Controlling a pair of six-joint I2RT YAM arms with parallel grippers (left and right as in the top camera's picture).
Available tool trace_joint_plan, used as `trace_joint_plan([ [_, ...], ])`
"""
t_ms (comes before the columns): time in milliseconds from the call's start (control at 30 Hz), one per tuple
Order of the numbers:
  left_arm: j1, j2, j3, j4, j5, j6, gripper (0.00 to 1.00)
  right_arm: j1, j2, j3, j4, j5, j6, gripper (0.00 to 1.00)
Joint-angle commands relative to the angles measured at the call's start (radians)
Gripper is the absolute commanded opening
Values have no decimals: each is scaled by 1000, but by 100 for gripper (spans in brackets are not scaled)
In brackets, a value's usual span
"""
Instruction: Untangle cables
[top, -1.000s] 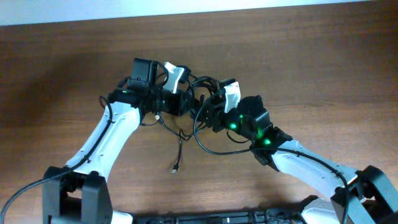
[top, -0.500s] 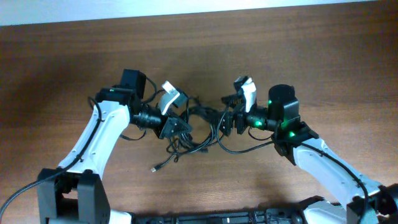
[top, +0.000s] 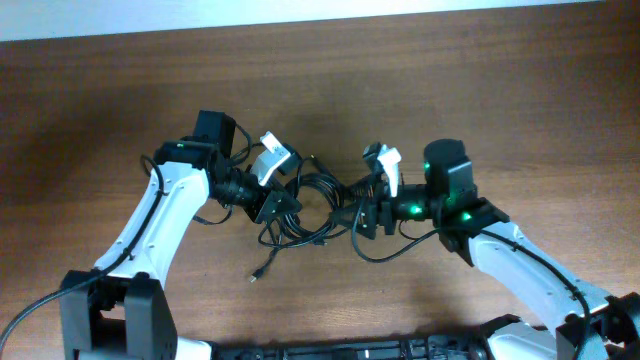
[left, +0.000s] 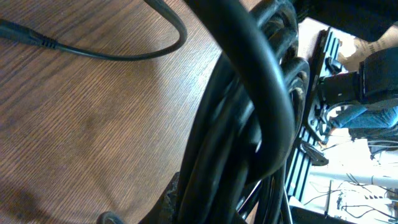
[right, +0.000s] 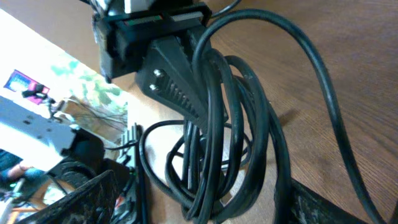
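The cables (top: 315, 200) hang bunched at centre between both arms. The right gripper (top: 362, 215) straddles them, fingers spread. I cannot tell the left gripper's (top: 283, 207) grip. Pulling apart could cinch the loops tighter, or the bundle could slip out.

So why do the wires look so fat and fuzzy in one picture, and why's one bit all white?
Left wrist view: the cables sit right against the lens, so they look huge and soft; the right edge is washed out white. Right wrist view: sharper, with glare at upper left. Overhead view: even light, soft shadows on the table.
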Motion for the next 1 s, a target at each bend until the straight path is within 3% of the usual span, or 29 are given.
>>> trace_joint_plan([
  [0,0,-6,4,2,51,-12,7,85,22,2,4,201,-14,75],
  [33,0,-6,4,2,68,-12,7,110,33,2,5,268,-13,72],
  [100,0,-6,5,4,95,-12,8,131,50,3,25,306,0,55],
  [167,0,-6,5,21,89,-12,11,129,52,3,118,310,104,17],
  [200,3,-6,5,32,84,-12,17,129,52,3,179,325,154,9],
  [233,8,-6,7,40,83,-13,28,129,52,2,232,376,232,4],
  [300,29,-6,36,41,84,-39,99,129,52,3,259,544,396,4],
  [400,65,-6,78,101,83,-234,99,129,52,2,260,717,589,4],
  [433,91,-6,92,183,70,-403,99,129,52,2,260,774,664,4],
  [500,121,-6,95,283,-103,-826,99,129,52,2,260,806,765,4],
  [533,127,-6,95,284,-209,-1124,99,129,52,2,261,806,790,5],
  [600,117,-6,94,286,-192,-1387,99,129,52,2,260,806,800,8],
  [667,63,-6,94,287,-140,-1458,99,130,52,2,260,806,806,12],
  [800,-82,-6,94,291,-177,-1571,99,130,52,2,260,806,806,12],
  [867,-154,-6,94,291,-288,-1709,97,130,52,2,260,805,807,9],
  [967,-233,-6,94,291,-403,-1950,96,130,52,2,261,802,920,6],
])
